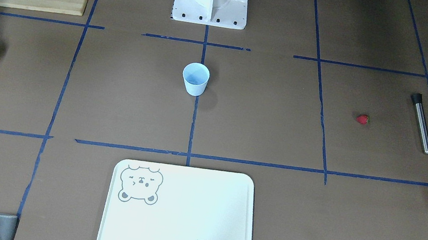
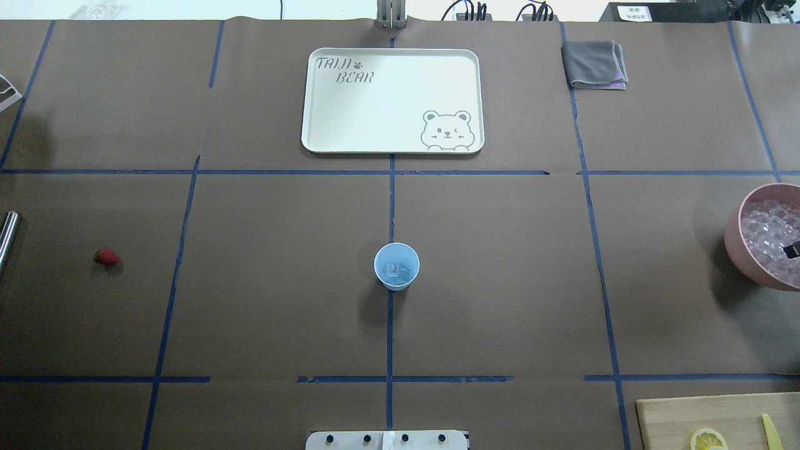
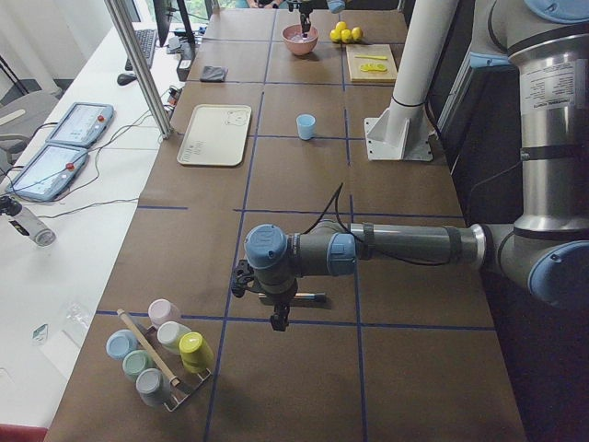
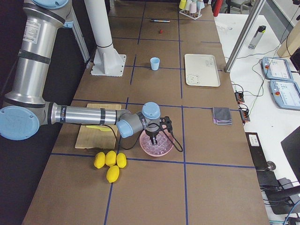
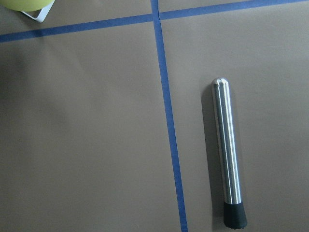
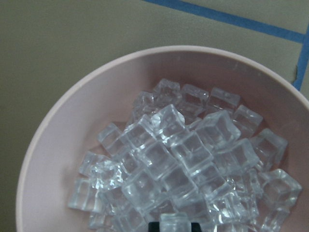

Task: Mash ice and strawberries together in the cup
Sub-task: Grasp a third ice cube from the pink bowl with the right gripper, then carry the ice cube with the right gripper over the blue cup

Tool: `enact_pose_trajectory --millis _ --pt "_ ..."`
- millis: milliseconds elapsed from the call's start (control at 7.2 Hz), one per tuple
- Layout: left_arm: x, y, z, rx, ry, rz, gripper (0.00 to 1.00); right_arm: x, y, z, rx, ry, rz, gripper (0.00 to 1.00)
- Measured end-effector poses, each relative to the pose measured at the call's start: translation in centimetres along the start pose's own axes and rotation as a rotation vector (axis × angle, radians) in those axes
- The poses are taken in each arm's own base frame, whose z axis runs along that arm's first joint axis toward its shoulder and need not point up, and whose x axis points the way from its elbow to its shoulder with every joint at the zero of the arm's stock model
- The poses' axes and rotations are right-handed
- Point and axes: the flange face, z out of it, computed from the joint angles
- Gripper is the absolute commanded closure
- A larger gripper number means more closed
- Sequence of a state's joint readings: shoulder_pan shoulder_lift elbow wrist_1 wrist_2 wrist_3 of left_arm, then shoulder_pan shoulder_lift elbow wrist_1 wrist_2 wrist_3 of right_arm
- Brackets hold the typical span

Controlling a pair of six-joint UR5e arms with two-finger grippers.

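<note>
ice (image 6: pixel 174 159) in the pink bowl (image 6: pixel 91 111) is likely hard, light, slippery: pinch one cube across flat faces. the strawberry (image 2: pixel 106 256), probably soft, lies well apart from the cup (image 2: pixel 396 267); squeeze gently. left tool (image 3: pixel 276 320), right tool (image 4: pixel 154 138): cannot tell if apart or together.

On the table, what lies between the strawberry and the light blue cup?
No object lies there. In the overhead view, the stretch from the strawberry to the cup is bare brown table cover, crossed only by one blue tape line.
</note>
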State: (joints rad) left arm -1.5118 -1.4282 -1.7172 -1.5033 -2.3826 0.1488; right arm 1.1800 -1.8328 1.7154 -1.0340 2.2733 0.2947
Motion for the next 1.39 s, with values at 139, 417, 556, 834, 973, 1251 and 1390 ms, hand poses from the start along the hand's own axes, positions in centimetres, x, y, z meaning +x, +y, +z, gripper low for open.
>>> enact_pose_trajectory --millis 139,417,556,834,973,1251,1390 --pt "0.0 0.0 -0.1 0.001 0.001 0.001 0.0 -0.2 -0.1 -0.2 0.004 -0.002 -0.003 0.98" --pt "0.1 0.0 -0.1 0.002 0.001 0.001 0.0 -1.3 -1.7 -2.8 0.039 -0.01 0.003 1.0" --pt "0.1 0.0 -0.1 0.002 0.001 0.002 0.0 -2.9 -3.5 -5.6 0.059 -0.008 0.017 1.0" --pt "0.1 0.0 -0.1 0.002 0.0 0.002 0.0 -8.2 -7.7 -12.6 0.069 0.006 0.064 1.0" --pt "0.1 0.0 -0.1 0.002 0.0 0.002 0.0 -11.0 -9.6 -15.2 0.068 0.006 0.08 1.0" --pt "0.1 0.0 -0.2 0.003 0.0 0.002 0.0 -18.0 -13.4 -16.5 0.061 -0.022 0.126 1.0" --pt "0.2 0.0 -0.2 0.005 0.0 0.004 0.0 -22.7 -15.0 -15.7 0.054 -0.038 0.154 1.0"
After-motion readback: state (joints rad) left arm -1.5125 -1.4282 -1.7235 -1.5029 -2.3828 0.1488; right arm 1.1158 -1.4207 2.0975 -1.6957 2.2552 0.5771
